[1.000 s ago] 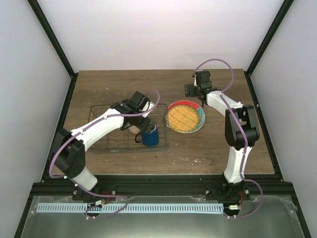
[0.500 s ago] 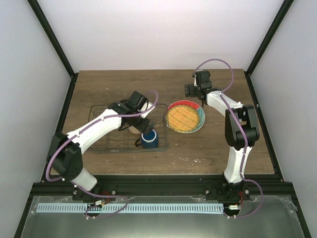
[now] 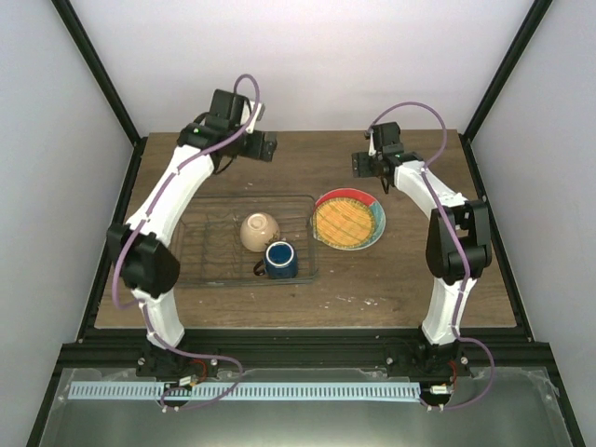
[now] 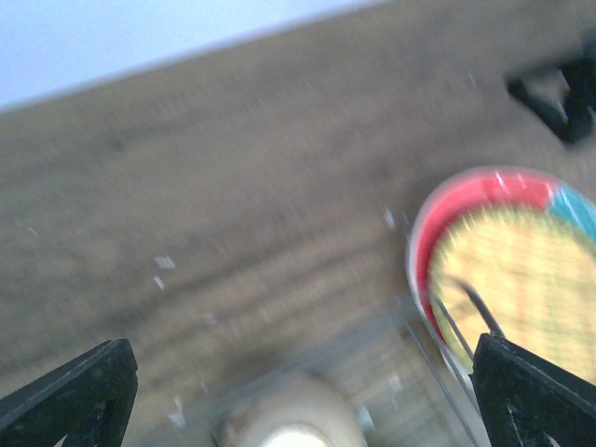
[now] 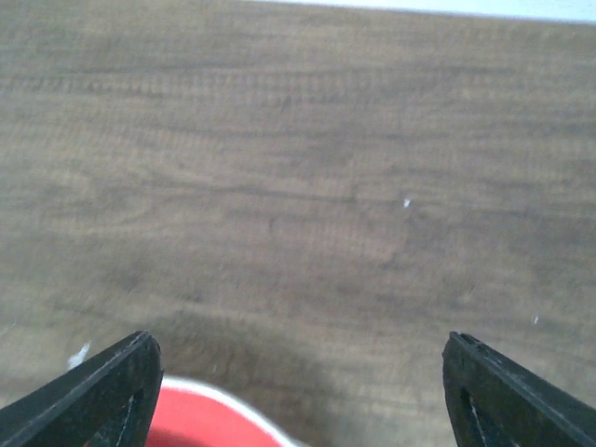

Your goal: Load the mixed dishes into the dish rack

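Note:
The dish rack lies left of centre, with the small cream bowl and the dark blue mug inside its right end. Just right of it, the yellow-orange grid plate rests on the red plate with teal. My left gripper hovers open and empty high over the table's back, behind the rack; its blurred view shows the bowl and the plates. My right gripper is open and empty just behind the plates, with the red rim below its fingers.
Bare wooden tabletop stretches behind the rack and the plates. Black frame posts rise at the table's back corners. A rack wire crosses in front of the plates in the left wrist view.
My left arm has lifted out of the rack and swung to the back of the table, leaving the mug and bowl inside. The right gripper has barely moved.

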Robot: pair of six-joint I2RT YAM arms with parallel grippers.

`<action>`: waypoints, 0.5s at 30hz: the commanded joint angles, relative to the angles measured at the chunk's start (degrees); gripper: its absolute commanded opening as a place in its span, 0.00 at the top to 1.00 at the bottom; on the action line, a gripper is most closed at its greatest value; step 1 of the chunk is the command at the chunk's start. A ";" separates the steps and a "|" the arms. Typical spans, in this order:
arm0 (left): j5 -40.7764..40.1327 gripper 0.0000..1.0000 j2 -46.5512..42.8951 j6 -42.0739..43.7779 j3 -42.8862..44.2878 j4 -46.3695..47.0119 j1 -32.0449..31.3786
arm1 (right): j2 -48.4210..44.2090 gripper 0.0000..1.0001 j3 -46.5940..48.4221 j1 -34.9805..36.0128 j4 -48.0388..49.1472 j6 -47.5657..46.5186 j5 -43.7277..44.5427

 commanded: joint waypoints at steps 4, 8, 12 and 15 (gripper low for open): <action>0.40 0.00 15.86 -2.88 20.69 -8.27 3.48 | -7.86 0.20 -1.19 -0.39 -14.29 3.74 -5.99; 4.59 0.00 18.72 -6.18 22.94 -7.22 7.65 | -11.67 0.26 -4.03 -0.42 -17.68 5.09 -8.60; 7.54 0.00 19.64 -7.17 22.77 -6.35 10.67 | -14.07 0.30 -7.71 -0.37 -19.21 6.23 -11.38; 7.52 0.00 20.05 -6.49 22.53 -6.12 11.39 | -14.51 0.31 -10.95 -0.40 -18.85 7.06 -13.43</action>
